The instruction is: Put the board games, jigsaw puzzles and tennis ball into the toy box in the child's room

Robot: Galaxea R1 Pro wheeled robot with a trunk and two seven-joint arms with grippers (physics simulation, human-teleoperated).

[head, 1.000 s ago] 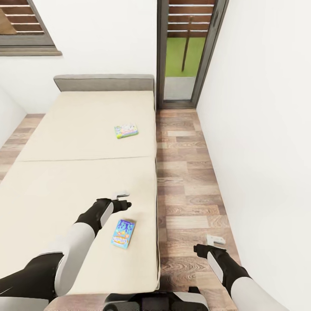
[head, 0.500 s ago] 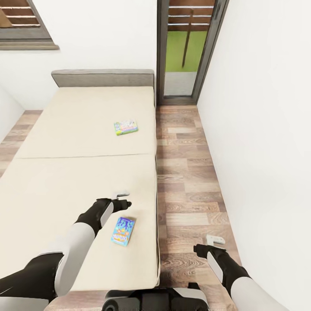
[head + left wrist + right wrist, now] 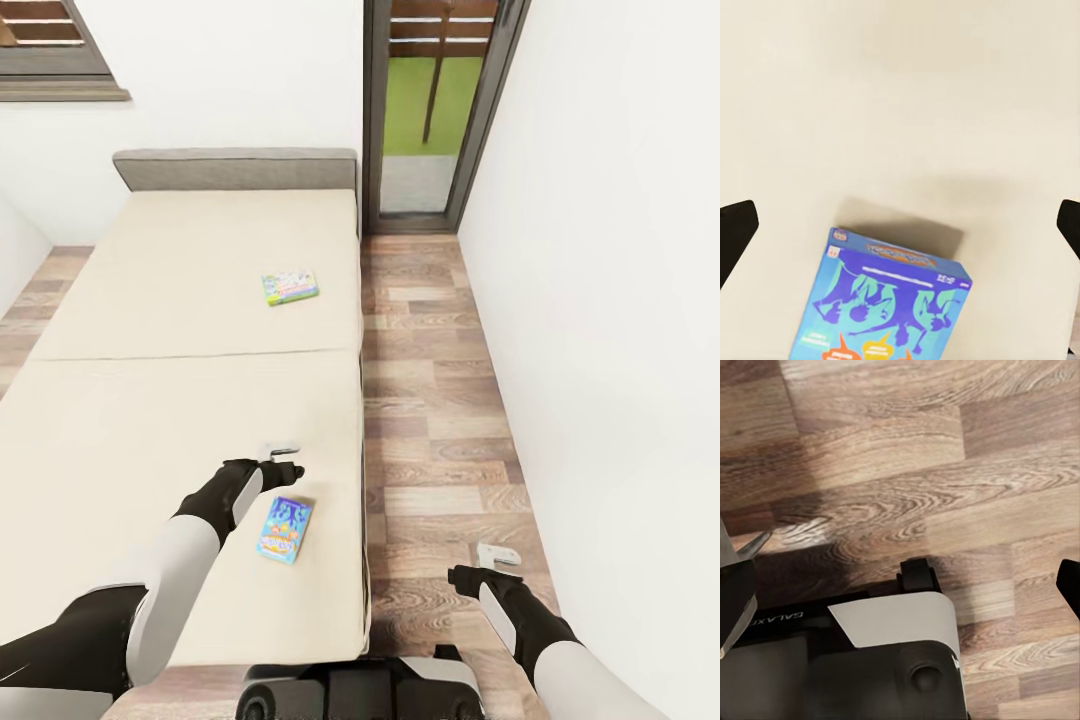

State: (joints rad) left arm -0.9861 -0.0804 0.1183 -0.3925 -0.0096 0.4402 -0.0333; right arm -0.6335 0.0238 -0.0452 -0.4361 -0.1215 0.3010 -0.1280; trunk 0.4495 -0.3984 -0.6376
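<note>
Bed [image 3: 180, 330] first, then cargo: the plain beige mattress carried two board games, a blue board game [image 3: 285, 530] near its right edge toward the foot and a green board game [image 3: 291, 287] further up that side. The left gripper [image 3: 283, 462] hung just beyond the blue box, jaws spread wide and empty; lowering squarely over its narrow sides looked wisest. The right gripper [image 3: 497, 554] hovered open over the floor [image 3: 440, 400].

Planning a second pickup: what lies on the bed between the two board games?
Nothing but bare mattress and its seam between the blue game and the green game on the bed, in the head view.
</note>
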